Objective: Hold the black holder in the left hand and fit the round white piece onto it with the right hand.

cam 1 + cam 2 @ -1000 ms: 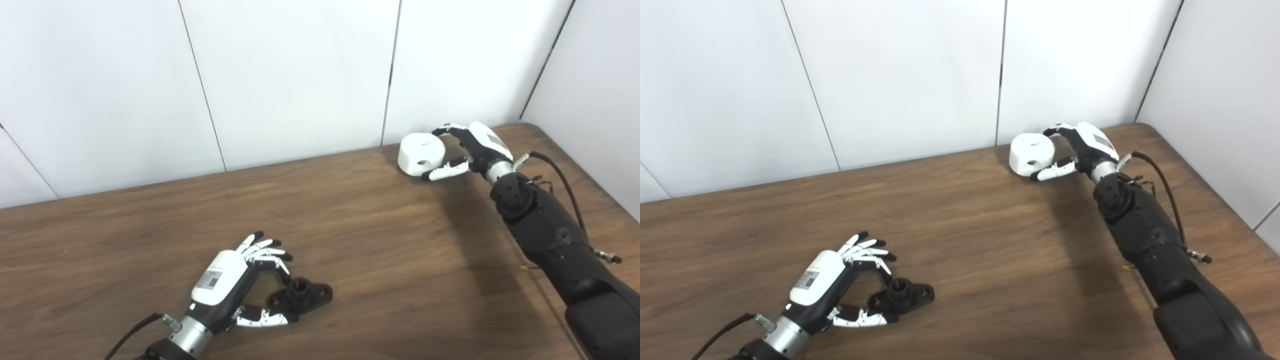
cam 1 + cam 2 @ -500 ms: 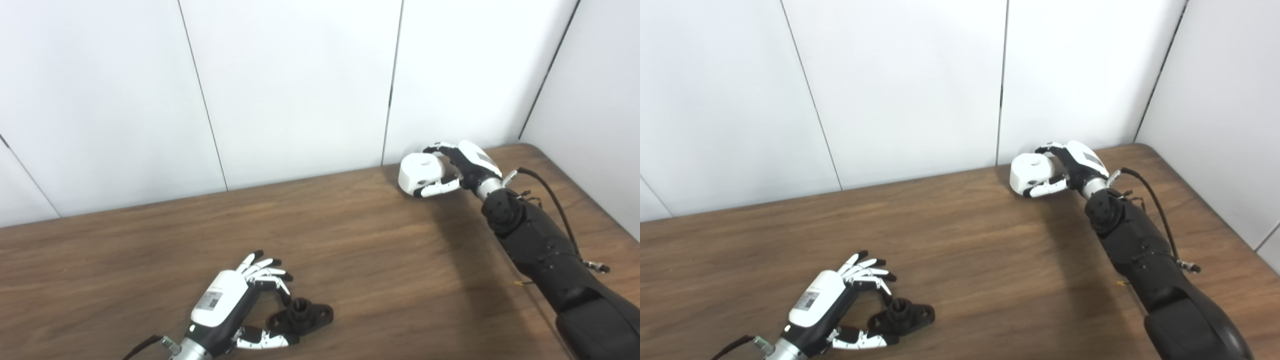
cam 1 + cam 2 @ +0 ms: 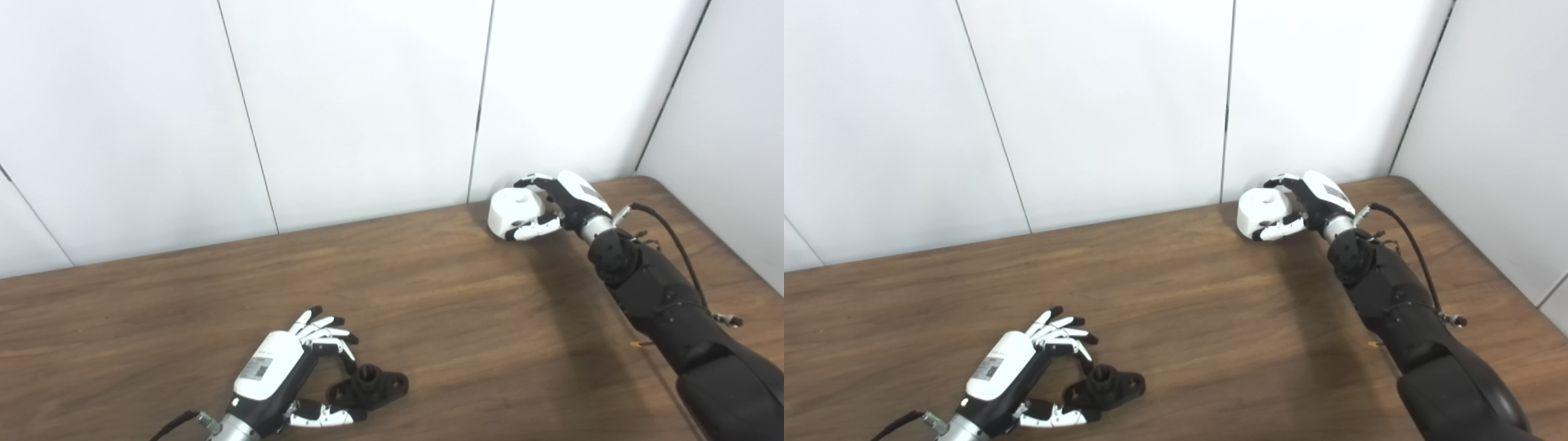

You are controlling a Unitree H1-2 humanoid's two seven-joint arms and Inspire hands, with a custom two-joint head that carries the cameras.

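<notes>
Left eye view: two robot hands at opposite ends of a brown wooden table (image 3: 465, 318), white wall panels (image 3: 355, 104) behind

Far right, close to the wall, the right hand (image 3: 566, 202) has its fingers wrapped over the top of the round white piece (image 3: 513, 210) and its thumb under the near side, grasping it at the table's back edge. Near left, well apart from that, the left hand (image 3: 288, 373) curls loosely around the black holder (image 3: 370, 386), which lies flat on the wood; the thumb touches the holder's near end, the fingers arch above it, not clenched
</notes>
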